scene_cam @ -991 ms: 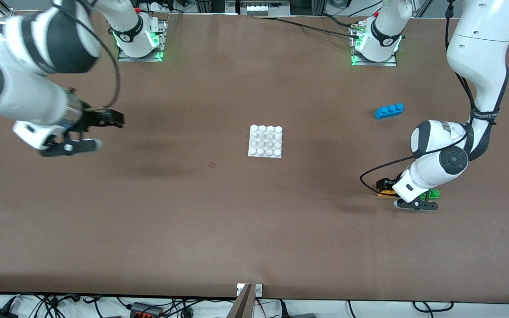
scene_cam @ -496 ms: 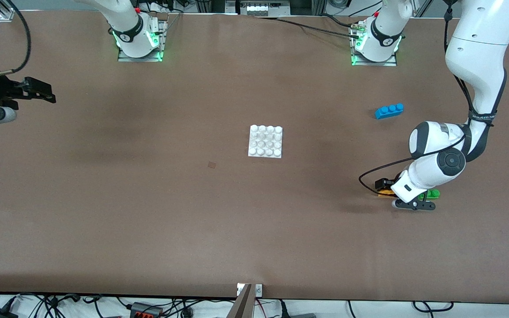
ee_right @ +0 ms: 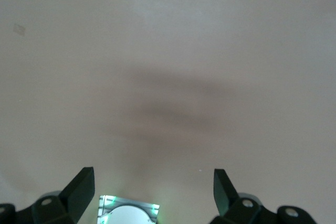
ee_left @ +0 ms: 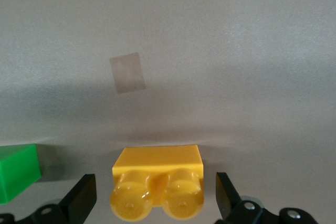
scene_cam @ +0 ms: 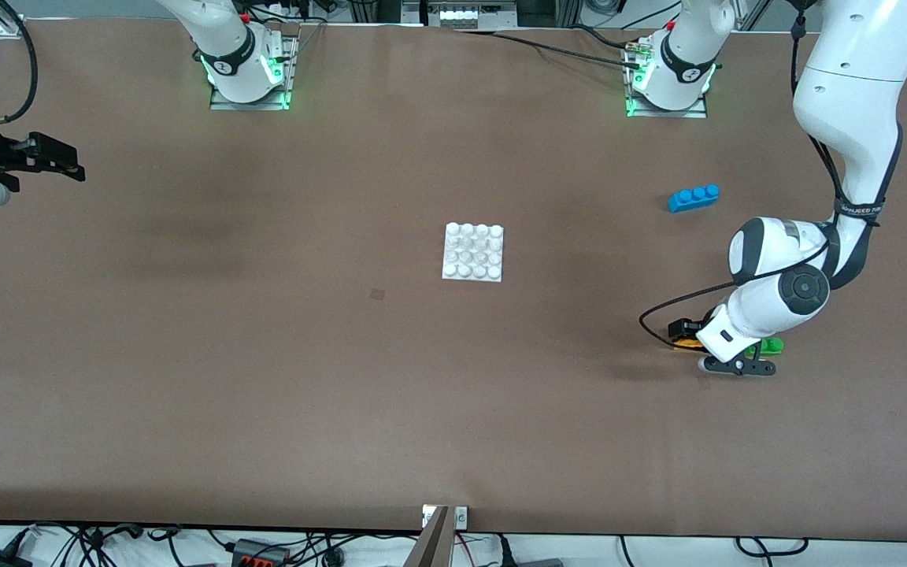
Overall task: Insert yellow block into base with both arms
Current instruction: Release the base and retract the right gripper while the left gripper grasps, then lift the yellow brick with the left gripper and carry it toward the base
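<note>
At the left arm's end of the table, in the front view, you find the left gripper (scene_cam: 712,352) low over the yellow block (scene_cam: 687,343), which lies on the table (scene_cam: 264,378) just beside a green brick (scene_cam: 770,345). A blue brick (scene_cam: 694,197) lies farther from the front camera. The base (scene_cam: 474,252) sits mid-table, well apart from the block. The right gripper (scene_cam: 32,161) hangs at the right arm's end of the table, over the table edge.

In the left wrist view, you see the left gripper's fingers (ee_left: 84,199) spread wide on either side of the yellow block (ee_left: 157,179), with gaps on both sides; nothing is gripped. The green brick (ee_left: 18,171) lies beside it.

In the right wrist view, the right gripper (ee_right: 153,190) stands wide open and empty above bare table (ee_right: 168,66).
</note>
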